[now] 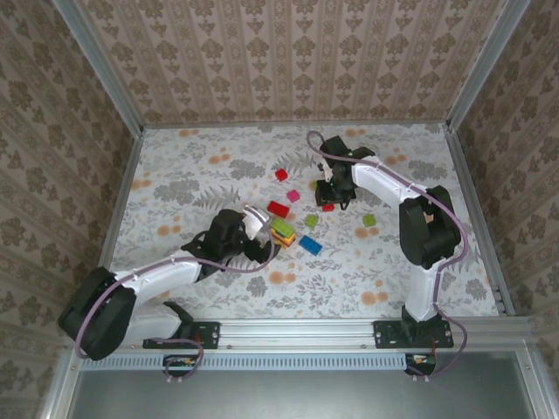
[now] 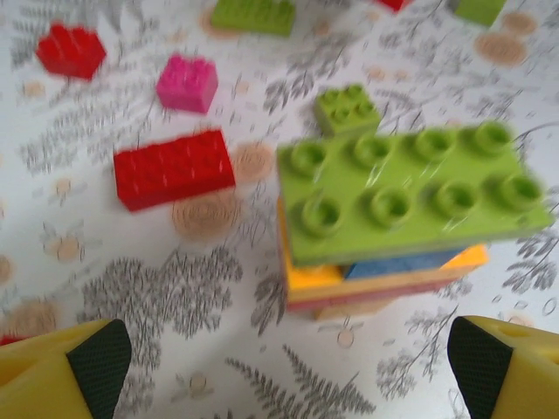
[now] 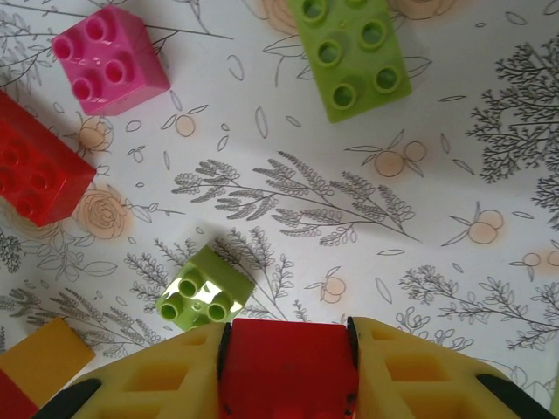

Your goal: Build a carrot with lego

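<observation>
A lego stack point(image 2: 410, 192) with a light green plate over blue, orange and red layers stands mid-table point(image 1: 281, 232). My left gripper point(image 2: 288, 375) is open just short of it point(image 1: 262, 237), its dark pads point(image 2: 98, 367) wide apart with nothing between them. My right gripper point(image 3: 288, 349) is shut on a red brick point(image 3: 288, 371) farther back on the table point(image 1: 330, 202). A small green brick point(image 3: 205, 290) lies on the cloth just beyond its left finger.
Loose bricks lie around the stack: a long red one point(image 2: 173, 168), a magenta one point(image 2: 187, 83), a red one point(image 2: 70, 50), a small green one point(image 2: 348, 109), a blue one point(image 1: 310, 245) and a green one point(image 1: 370, 221). Patterned walls enclose the floral tablecloth point(image 1: 192, 175).
</observation>
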You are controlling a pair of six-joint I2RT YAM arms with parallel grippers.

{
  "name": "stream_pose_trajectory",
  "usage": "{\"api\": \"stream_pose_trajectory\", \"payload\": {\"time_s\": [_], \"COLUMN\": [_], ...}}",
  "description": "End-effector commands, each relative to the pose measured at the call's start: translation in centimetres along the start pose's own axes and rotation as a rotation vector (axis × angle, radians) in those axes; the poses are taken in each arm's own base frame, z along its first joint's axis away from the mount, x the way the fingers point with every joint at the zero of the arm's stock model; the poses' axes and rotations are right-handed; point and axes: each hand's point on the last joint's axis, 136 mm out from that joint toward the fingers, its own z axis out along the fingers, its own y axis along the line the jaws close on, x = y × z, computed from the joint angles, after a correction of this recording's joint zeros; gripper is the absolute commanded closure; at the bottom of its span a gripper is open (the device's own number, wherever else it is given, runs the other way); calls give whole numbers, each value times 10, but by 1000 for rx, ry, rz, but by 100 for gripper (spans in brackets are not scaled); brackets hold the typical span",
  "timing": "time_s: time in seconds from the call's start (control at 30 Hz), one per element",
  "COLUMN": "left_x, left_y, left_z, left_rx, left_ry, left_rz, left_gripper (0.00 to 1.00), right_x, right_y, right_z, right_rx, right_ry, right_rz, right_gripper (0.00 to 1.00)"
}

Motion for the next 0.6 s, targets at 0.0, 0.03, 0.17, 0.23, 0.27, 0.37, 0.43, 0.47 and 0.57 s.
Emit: {"api": "stream_pose_trajectory", "payload": {"time_s": [0.0, 0.03, 0.17, 0.23, 0.27, 0.37, 0.43, 0.47, 0.57], "left_x": [-34, -36, -38, -34, -32, -28, -29, -29, -29], "left_y": [-4, -4, -7, -3, 3, 7, 6, 7, 3], "left_z": [-7, -6, 0, 7, 10, 21, 24, 25, 26], "left_rx": [22, 27, 68, 65, 53, 93, 99, 96, 128], "left_ry": [-116, -114, -112, -128, -138, -116, -140, -146, -177], "left_rz": [116, 132, 152, 154, 149, 130, 153, 161, 182], "left_gripper": [2, 2, 2, 0, 0, 1, 1, 1, 1], "right_x": [7, 6, 5, 6, 5, 6, 8, 8, 10], "right_y": [8, 8, 10, 11, 11, 13, 13, 13, 13], "right_z": [-8, -9, -11, -12, -13, -14, -14, -14, -12], "right_rx": [-21, -23, -28, -32, -34, -38, -37, -38, -37], "right_ry": [5, 4, 0, 0, -2, 1, 4, 5, 11], "right_rz": [-27, -29, -35, -37, -40, -50, -54, -58, -61], "right_gripper": [66, 66, 66, 66, 66, 66, 66, 66, 66]}}
